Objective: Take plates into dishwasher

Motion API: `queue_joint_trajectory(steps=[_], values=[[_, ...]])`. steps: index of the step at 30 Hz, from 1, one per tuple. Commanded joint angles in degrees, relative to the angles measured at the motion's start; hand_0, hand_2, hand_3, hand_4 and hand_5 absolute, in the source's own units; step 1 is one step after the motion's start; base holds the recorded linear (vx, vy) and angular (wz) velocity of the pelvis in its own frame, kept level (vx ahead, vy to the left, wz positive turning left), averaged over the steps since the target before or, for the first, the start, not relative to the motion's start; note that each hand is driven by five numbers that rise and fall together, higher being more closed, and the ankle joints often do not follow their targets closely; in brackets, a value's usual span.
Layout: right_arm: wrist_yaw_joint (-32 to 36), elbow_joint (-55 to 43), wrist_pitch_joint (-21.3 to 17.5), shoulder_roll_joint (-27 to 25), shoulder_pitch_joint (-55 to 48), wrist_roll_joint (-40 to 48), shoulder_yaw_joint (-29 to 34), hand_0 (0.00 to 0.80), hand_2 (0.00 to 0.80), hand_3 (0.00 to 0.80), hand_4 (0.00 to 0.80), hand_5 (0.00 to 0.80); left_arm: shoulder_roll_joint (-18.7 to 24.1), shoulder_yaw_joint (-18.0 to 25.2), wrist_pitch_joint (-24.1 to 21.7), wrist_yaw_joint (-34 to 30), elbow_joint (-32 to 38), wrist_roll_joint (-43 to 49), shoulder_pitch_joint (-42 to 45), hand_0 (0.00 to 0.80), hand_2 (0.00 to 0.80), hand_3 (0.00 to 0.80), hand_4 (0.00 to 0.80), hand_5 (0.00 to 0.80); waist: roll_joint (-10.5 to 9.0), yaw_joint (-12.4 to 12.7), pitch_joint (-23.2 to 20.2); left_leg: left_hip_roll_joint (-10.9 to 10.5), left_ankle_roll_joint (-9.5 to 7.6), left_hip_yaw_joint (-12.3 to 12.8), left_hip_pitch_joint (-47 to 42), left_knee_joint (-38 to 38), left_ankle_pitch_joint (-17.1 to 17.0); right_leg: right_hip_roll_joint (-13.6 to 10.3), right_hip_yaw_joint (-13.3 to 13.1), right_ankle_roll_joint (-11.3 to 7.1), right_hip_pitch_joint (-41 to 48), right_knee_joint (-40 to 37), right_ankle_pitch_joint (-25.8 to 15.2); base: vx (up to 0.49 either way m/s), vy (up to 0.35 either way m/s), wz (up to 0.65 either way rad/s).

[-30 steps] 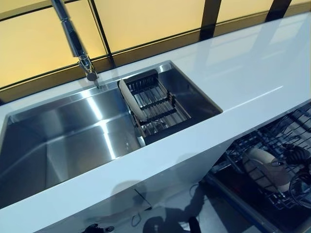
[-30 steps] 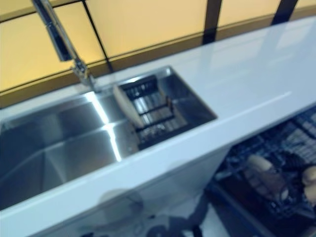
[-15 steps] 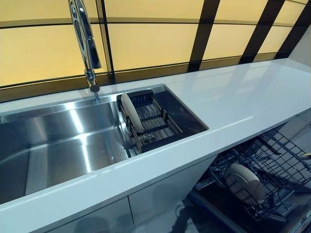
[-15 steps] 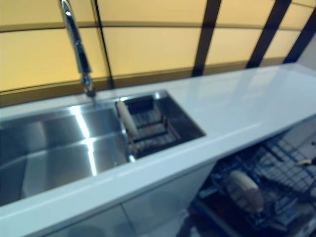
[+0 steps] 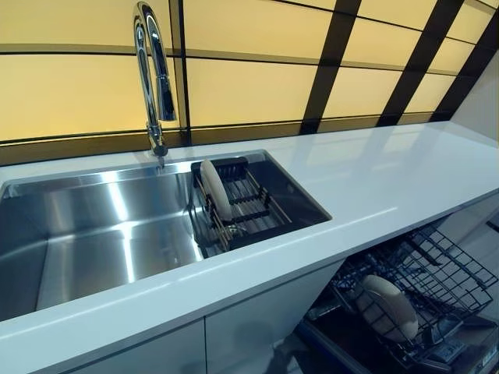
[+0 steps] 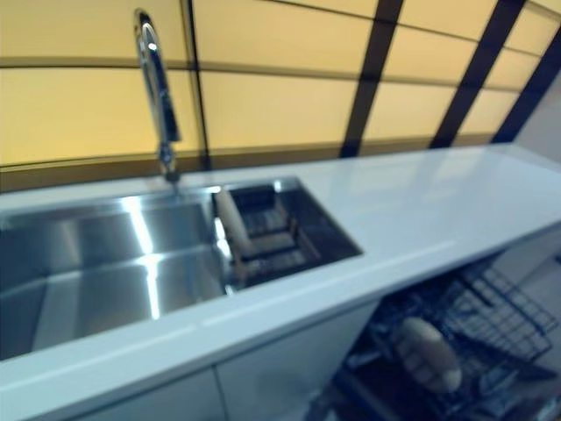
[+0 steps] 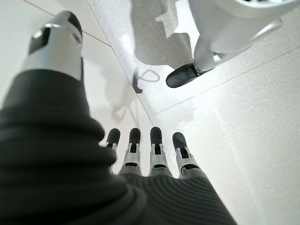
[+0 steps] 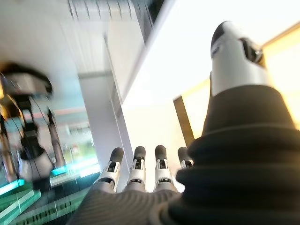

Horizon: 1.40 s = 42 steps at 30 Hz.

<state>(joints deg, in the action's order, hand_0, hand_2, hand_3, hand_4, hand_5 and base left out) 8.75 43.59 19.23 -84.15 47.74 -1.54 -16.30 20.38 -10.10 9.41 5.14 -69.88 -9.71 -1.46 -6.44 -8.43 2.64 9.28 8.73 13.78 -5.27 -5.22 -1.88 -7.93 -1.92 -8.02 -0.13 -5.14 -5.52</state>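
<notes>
**One plate racked below, one waiting in the sink**

Nearest to me, my left hand (image 7: 150, 161) hangs with its fingers straight and relaxed, holding nothing; pale floor, a white cabinet front and a white robot part show past them. My right hand (image 8: 140, 176) is likewise slack, fingers extended and empty, pointing toward a blurred stretch of cabinet fronts and the yellow wall. Neither hand shows in my head views.

Down at my lower right the dishwasher rack (image 5: 437, 273) stands pulled out below the counter edge, a dark wire basket. A pale plate (image 5: 387, 306) stands tilted on edge among its tines.

Above it runs the white countertop (image 5: 374, 171), a long bare slab. Set into it is the steel sink (image 5: 101, 226), and at the basin's right end sits a dark drying rack (image 5: 249, 202). A second plate (image 5: 216, 189) stands upright on edge at the left end of that rack.

Behind the sink rises the chrome faucet (image 5: 152, 78), its spout arching over the basin's back rim. Farthest off is the yellow panelled wall (image 5: 249, 86), divided by dark strips.
</notes>
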Motion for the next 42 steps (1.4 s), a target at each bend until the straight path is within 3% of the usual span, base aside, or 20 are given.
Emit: queue_joint_trajectory(steps=[1,9,14,20,26,35,42], values=[[-9.1,-1.4,-1.7,-4.4,13.4,-1.1,-7.2,0.0,0.0,0.0,0.0,0.0,3.2,-2.8,-0.5,0.7,-2.5,-0.3,-2.3,0.0,0.0,0.0,0.0,0.0,-2.59,3.5,0.1,0.7,-1.66,-2.8,-1.1,0.2,-0.2,-0.7,3.9,-1.47,2.7,0.1,-0.4,0.022,0.008,0.11],[-16.5,-7.5,-5.8,-1.3,29.4,-10.3,-23.4,0.0,0.0,0.0,0.0,0.0,1.8,-4.4,0.3,1.0,-0.6,-0.6,-2.0,0.0,0.0,0.0,0.0,0.0,-1.98,5.2,-0.5,0.2,-2.04,-4.6,-0.7,0.2,0.0,-1.2,5.9,-1.67,3.5,0.1,0.2,0.022,0.002,0.11],[-23.4,-14.3,-14.8,0.7,35.5,-27.7,-31.9,0.0,0.0,0.0,0.0,0.0,1.3,-5.8,0.9,1.1,0.9,-1.5,-1.8,0.0,0.0,0.0,0.0,0.0,-1.79,6.9,-0.4,-0.2,-2.4,-6.0,-0.2,0.2,0.1,-1.5,7.5,-1.93,3.8,0.1,0.6,0.021,-0.016,0.15],[-25.3,-20.2,-21.9,1.2,31.5,-38.5,-31.3,0.0,0.0,0.0,0.0,0.0,1.0,-5.8,1.5,1.1,2.0,-1.8,-1.4,0.0,0.0,0.0,0.0,0.0,-1.73,8.2,-0.2,-0.6,-2.67,-7.2,0.7,0.2,0.0,-1.6,9.0,-2.21,3.8,0.1,0.7,0.017,-0.026,0.16],[-26.1,-21.4,-30.4,2.0,27.1,-42.8,-30.2,0.0,0.0,0.0,0.0,0.0,1.2,-5.1,0.3,0.3,2.3,-1.2,-0.6,0.0,0.0,0.0,0.0,0.0,-1.73,9.2,0.4,-1.1,-2.64,-8.2,1.6,0.2,-0.3,-1.7,10.8,-2.15,3.8,0.1,0.7,0.011,-0.022,0.09],[-26.6,-21.2,-32.4,3.4,24.0,-47.0,-28.4,0.0,0.0,0.0,0.0,0.0,1.3,-5.3,-1.2,-0.6,3.6,0.0,1.0,0.0,0.0,0.0,0.0,0.0,-0.95,10.7,1.3,-2.0,-2.63,-9.8,2.9,0.2,-0.9,-2.1,12.3,-2.11,3.7,0.1,0.6,0.031,-0.027,0.09],[-26.2,-21.1,-30.9,4.8,24.4,-50.2,-29.0,0.0,0.0,0.0,0.0,0.0,1.9,-6.2,-2.5,-1.3,4.4,-0.1,1.0,0.0,0.0,0.0,0.0,0.0,-0.09,12.0,4.0,-2.8,-2.46,-11.6,6.3,0.2,-2.1,-2.0,13.4,-1.9,1.9,0.1,0.4,-0.042,-0.03,0.14]])
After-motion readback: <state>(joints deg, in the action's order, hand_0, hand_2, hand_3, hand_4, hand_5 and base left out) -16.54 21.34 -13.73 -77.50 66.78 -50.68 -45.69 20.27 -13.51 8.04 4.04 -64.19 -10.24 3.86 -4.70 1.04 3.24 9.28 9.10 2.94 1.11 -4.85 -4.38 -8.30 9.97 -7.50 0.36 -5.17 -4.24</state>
